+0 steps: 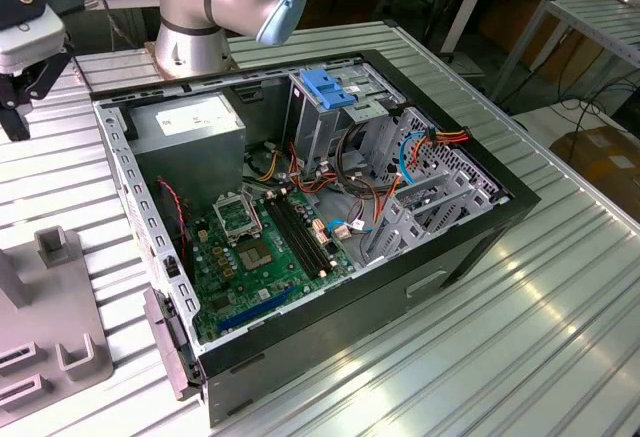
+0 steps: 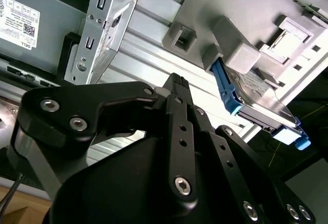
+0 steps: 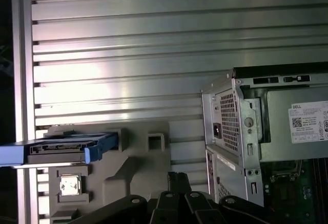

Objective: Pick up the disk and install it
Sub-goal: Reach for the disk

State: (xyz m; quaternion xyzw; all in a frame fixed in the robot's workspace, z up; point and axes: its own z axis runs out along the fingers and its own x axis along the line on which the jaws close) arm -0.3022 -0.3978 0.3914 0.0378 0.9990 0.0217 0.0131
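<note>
The disk, silver-grey metal in a blue plastic carrier, stands on its edge in a slot of the grey fixture on the ribbed metal table. The first wrist view has the disk in the same fixture, beside the computer case. My black gripper hangs above the table between the case and the fixture, a short way from the disk and not touching it. Its jaws meet at the tips and hold nothing. In the exterior view the gripper is at the far left edge, above the fixture.
The open computer case lies on its side mid-table, with the motherboard, loose cables, a grey power-supply box and an upright metal cage with a blue top inside. The arm's base stands behind the case.
</note>
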